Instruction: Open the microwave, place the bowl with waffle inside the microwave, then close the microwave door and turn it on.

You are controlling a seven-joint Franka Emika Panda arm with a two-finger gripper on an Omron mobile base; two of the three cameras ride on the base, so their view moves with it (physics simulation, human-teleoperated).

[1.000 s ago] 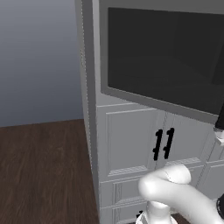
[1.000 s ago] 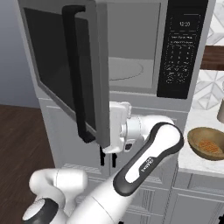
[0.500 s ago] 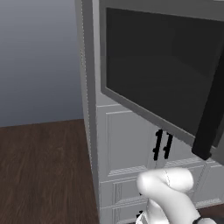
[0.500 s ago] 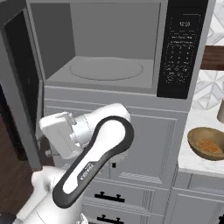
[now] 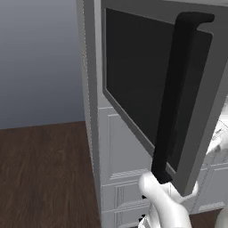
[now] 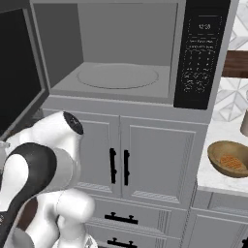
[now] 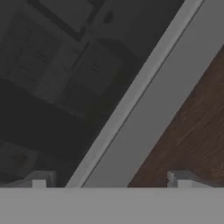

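Arm's folded up tight and low, swung out to the robot's left. Right base view: white links w/ dark joints stacked bottom left, elbow bent sharply, upper link rising to a rounded dark-capped joint, forearm running off the left edge. Left base view: a white rounded link pokes up at bottom centre, close under the microwave door [image 5: 147,84], just below its handle [image 5: 176,93]. Hand view: gripper [image 7: 109,180] looks along the door's grey frame edge; two fingertips [image 7: 40,178] at the bottom, set wide apart, nothing between them, jaws spread.
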